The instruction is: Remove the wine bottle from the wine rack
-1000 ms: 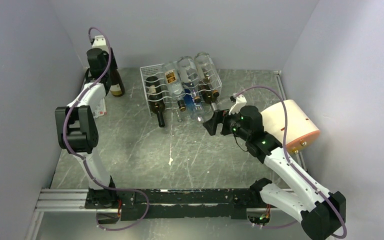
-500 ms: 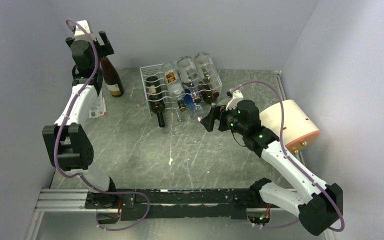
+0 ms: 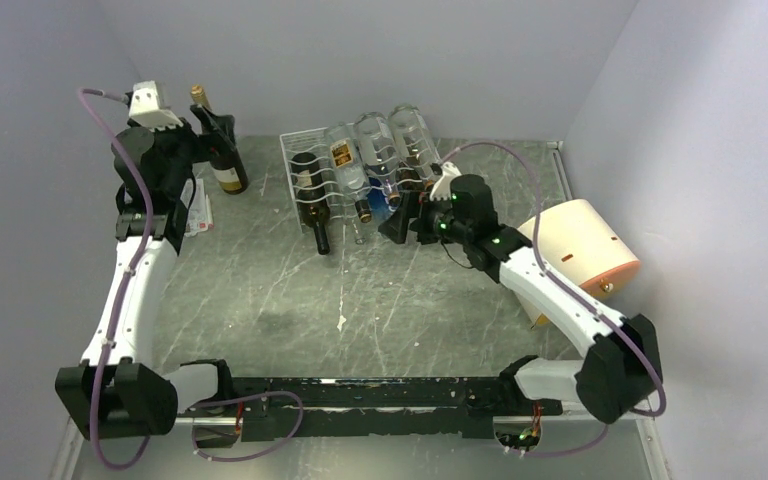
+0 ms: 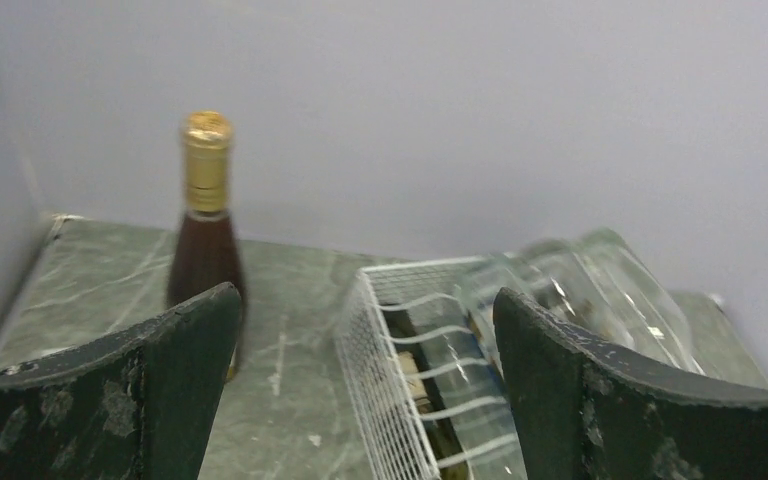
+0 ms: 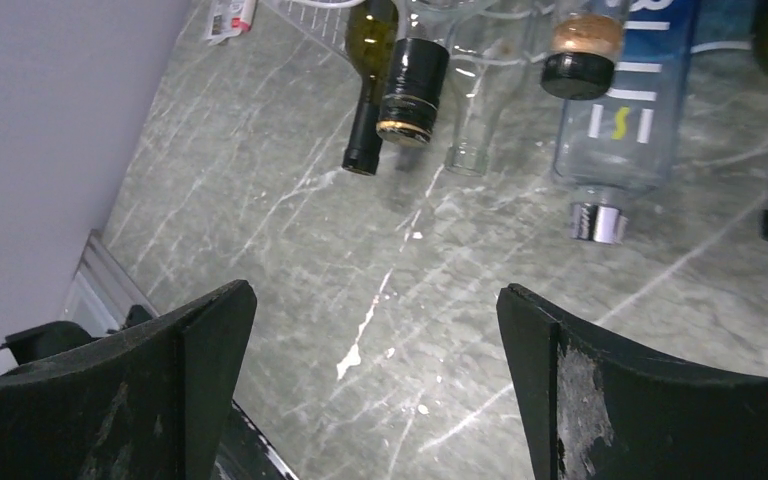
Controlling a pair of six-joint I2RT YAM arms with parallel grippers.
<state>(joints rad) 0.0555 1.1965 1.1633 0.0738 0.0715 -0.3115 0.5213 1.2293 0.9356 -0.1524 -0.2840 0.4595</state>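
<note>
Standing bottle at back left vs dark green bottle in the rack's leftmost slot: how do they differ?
Pose: standing bottle is upright; green bottle lies on its side, neck poking out front.
Place: standing bottle is outside the wine rack; green bottle rests in it.
Top: standing bottle has gold foil; green bottle's is black.
Both are dark glass.

Robotics lab test cell. Plain grey walls [image 3: 380, 60] box in counter [image 3: 260, 300] on 3 sides. Counter surface grey, marble-patterned, scuffed. White-and-black left arm [image 3: 130, 290] and right arm [image 3: 550, 295] bolted to aluminium rail [image 3: 120, 400] at near edge. Purple cables [image 3: 95, 110] loop loose off both arms. On counter: white wine rack [image 3: 290, 165] with bottles [image 3: 375, 140], cream-and-orange cylinder [image 3: 585, 245] against right wall.
</note>
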